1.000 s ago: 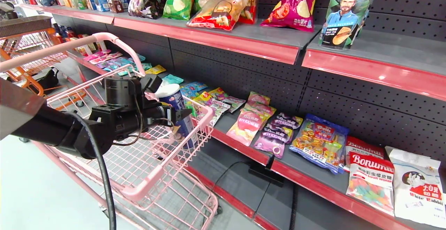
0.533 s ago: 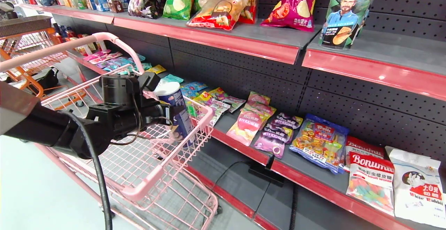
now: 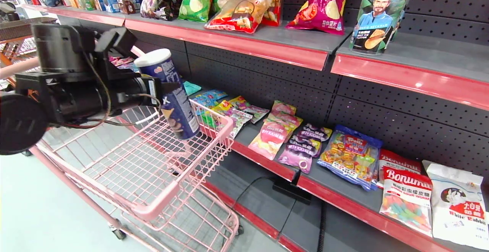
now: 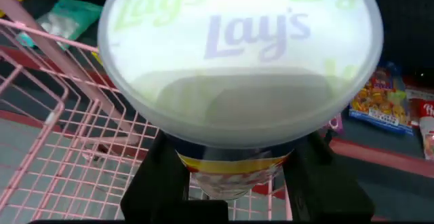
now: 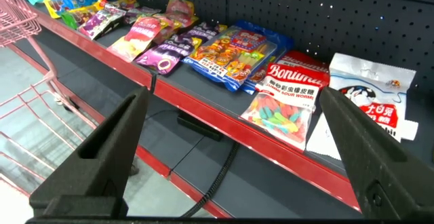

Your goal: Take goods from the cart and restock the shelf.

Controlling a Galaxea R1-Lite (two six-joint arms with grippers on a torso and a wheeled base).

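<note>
My left gripper (image 3: 160, 91) is shut on a blue chip can (image 3: 170, 95) with a white lid (image 4: 241, 51), held tilted above the pink cart (image 3: 153, 206), its bottom just over the basket rim. In the left wrist view the black fingers (image 4: 159, 183) flank the can below the lid. My right gripper (image 5: 234, 156) is open, its two black fingers (image 5: 102, 149) spread wide in front of the lower shelf (image 5: 203, 108), holding nothing.
The lower shelf (image 3: 344, 202) carries flat candy bags (image 3: 351, 154) and a red-labelled gummy bag (image 3: 407, 196). The upper shelf (image 3: 267, 49) holds chip bags (image 3: 324, 4) and boxes. A black cable and bracket (image 3: 292, 187) hang under the lower shelf edge. An orange cart (image 3: 23, 53) stands behind.
My left gripper has lifted the chip can up out of the cart basket, rising above the rim and toward the left of the head view.
</note>
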